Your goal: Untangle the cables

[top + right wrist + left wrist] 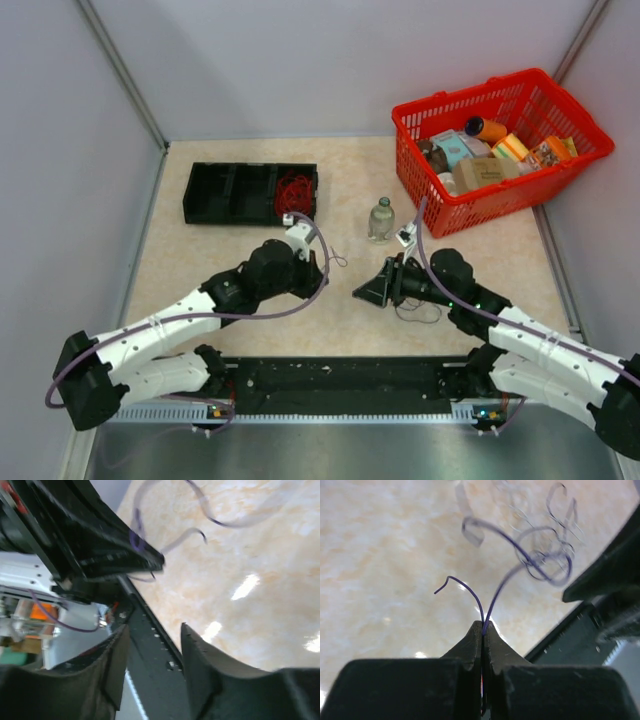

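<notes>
A divided tray (230, 192) is set at the far left of the table (345, 325) with a cable bunch (294, 192) lying in its rightmost compartment, a bottle (380, 220) is stood to its right, a filled basket (520, 195) is placed far right, and a thin cable (491, 605) is found before the bottle.

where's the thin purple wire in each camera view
Top external: purple wire just right of the left end effector, mid-picture.
Left wrist: purple wire at centre, pinched in that shut end effector.
Right wrist: purple wire blurred near the top.
Shared landmark: the beige table under it in every view.
</notes>
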Tool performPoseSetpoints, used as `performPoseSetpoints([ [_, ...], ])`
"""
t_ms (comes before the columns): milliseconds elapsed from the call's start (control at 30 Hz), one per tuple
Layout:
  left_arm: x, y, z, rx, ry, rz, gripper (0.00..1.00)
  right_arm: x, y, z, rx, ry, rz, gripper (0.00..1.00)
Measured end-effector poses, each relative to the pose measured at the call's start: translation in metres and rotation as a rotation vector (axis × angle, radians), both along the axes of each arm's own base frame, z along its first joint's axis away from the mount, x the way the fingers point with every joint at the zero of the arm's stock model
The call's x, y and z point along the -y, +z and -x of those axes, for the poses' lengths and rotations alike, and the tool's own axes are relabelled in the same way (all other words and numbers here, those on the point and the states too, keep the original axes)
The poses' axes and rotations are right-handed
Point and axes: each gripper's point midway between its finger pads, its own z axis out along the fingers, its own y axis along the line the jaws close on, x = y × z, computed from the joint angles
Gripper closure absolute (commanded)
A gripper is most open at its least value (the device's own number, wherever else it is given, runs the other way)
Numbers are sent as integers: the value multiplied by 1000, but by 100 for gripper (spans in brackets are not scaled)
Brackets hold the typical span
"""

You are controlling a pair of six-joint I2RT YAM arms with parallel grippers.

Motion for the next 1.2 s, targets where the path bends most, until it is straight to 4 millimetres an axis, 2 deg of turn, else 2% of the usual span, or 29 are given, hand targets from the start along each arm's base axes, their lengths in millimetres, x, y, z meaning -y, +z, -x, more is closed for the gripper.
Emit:
performPoseSetpoints([
  [33,-7,3,-9,15,59,-19,100,3,-1,-2,9,-18,15,34],
  [100,-23,11,-27,47,168,-56,100,10,-1,-7,30,-58,43,25],
  [267,-65,42,-76,88,403,-102,100,28,-6,-16,58,-153,112,24],
  [367,-99,62,-124,90,566,-110,100,37,-13,-18,60,-191,152,25],
  [500,-135,68,-181,65,710,-146,100,46,-21,-19,55,-220,195,25],
  [667,-161,46,-245,-27,783,-182,100,54,-25,-20,60,-245,228,25],
  [867,-179,-1,-295,-124,848,-286,100,61,-29,-22,70,-266,259,25],
  [967,-178,-23,-304,-168,848,-325,100,64,-32,-24,68,-276,273,25],
  [1100,-180,-43,-304,-214,845,-360,100,65,-33,-25,69,-278,282,25],
  [1200,-188,-49,-301,-236,854,-376,90,65,-34,-24,68,-277,286,25],
])
